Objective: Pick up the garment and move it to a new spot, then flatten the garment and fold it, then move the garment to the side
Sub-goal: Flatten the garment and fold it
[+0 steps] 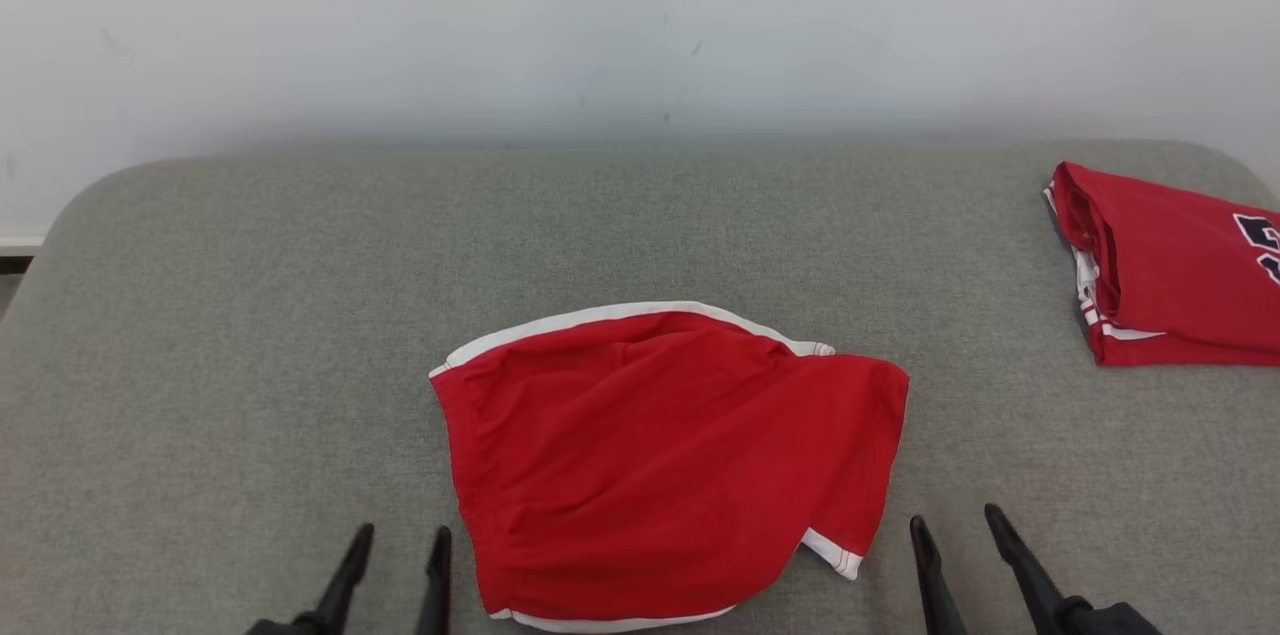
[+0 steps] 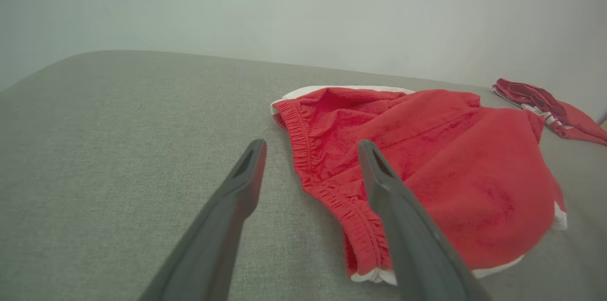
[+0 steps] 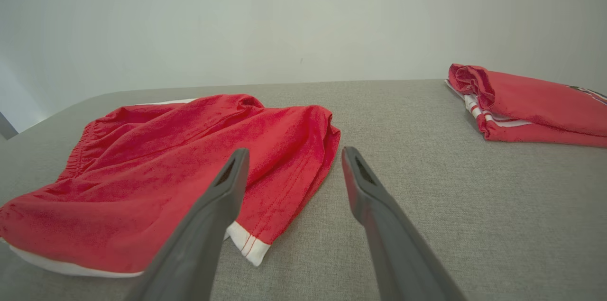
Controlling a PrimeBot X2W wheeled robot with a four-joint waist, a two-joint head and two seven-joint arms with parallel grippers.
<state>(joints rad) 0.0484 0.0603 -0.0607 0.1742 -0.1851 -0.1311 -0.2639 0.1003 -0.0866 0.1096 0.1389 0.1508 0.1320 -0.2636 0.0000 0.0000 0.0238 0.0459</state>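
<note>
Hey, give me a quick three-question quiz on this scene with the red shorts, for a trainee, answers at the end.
1. True or false: the left gripper is shut on the red shorts.
2. Where on the grey surface does the folded red garment lie? A) far left B) far right C) on top of the shorts
3. Fill in: the trim along the shorts' edges is ____.
Key: 1 false; it and the right gripper are open and hold nothing. 2 B. 3 white.
</note>
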